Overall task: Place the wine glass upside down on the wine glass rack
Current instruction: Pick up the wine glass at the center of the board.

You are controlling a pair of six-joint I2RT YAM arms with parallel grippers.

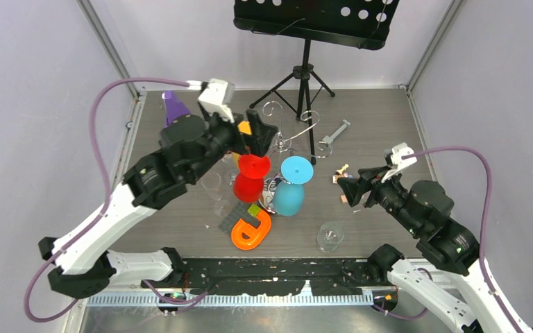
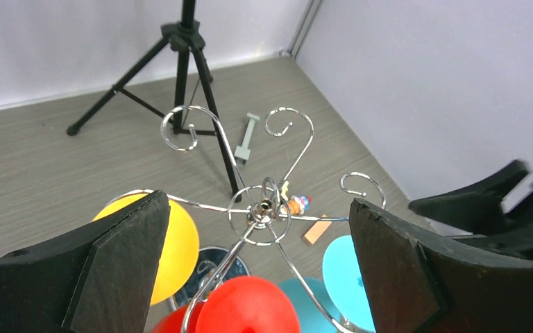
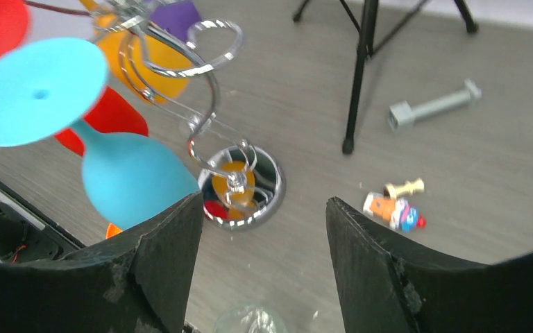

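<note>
Here, three coloured glasses [image 1: 296, 170] on one rack [image 2: 262, 210].

We see a black tripod music stand [image 1: 306, 76] at the back. Just right of its feet: grey bolt-shaped pc [image 1: 335, 133]. Nearer than that, small toy figure [image 1: 343, 168] w/ tan block [image 1: 336, 178] beside it. Well front-left of the stand, orange ring [image 1: 251, 230] touching a grey/green brick plate [image 1: 239, 214].

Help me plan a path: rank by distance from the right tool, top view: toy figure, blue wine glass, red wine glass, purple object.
1. Toy figure, just beyond the right tool.
2. Blue wine glass, to its left.
3. Red wine glass, left of the blue.
4. Purple object, far left corner.
</note>
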